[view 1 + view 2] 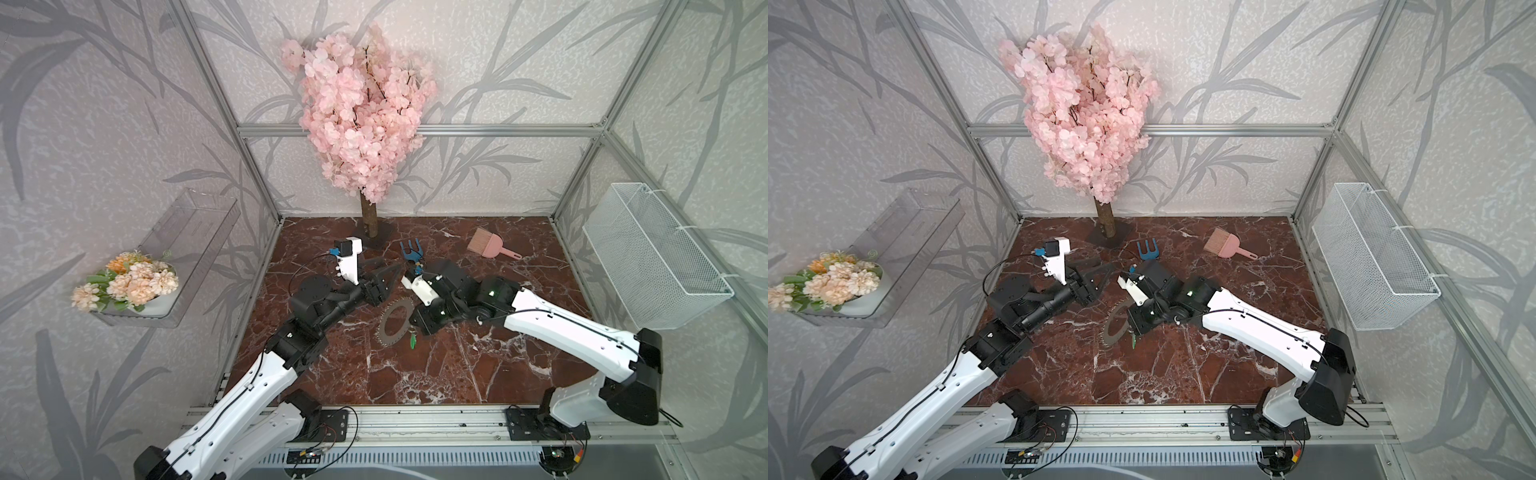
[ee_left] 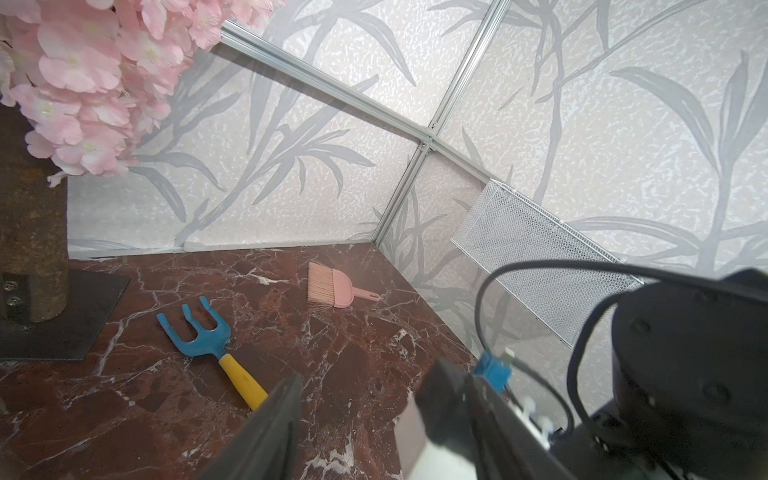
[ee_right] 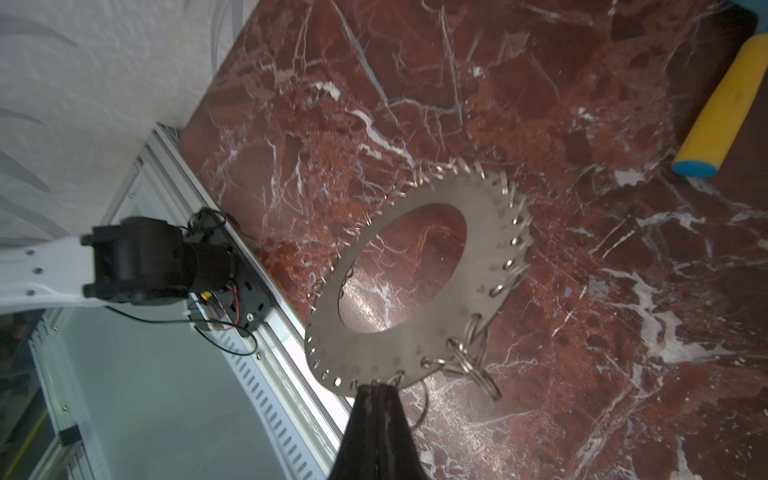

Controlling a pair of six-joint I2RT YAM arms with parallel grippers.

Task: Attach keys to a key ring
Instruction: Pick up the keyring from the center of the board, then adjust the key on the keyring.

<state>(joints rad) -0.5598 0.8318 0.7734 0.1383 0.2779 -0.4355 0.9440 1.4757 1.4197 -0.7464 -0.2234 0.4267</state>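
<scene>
Key ring first: the flat grey metal disc with a wide central hole and a fringe of small silver split rings (image 1: 385, 333) is seen held up at a tilt above the red marble tabletop (image 1: 478, 374). It sits out in front of the pink artificial blossom tree (image 1: 361, 124), well apart from the trunk, on the arms' side.

And the key, small and silver with a pale green plastic tag (image 1: 413, 340), is found at the disc's rim. It lies on the edge farthest from the tree, with its head touching the fringe. Whether it is truly threaded onto a split ring cannot be told; it is too small here.

The right gripper (image 3: 375, 388) is set at that same far-from-tree rim, jaws pressed together. Whether a thin ring is nipped between them cannot be made out. The left gripper (image 1: 386, 268) is held between tree and disc, jaws spread, with nothing between them.

So the work is judged to be late. The key is at the ring, no other loose key is seen, and the left gripper is empty. What is left, it is reckoned, is confirmation that the key hangs fast, and a letting-go by the right.
</scene>
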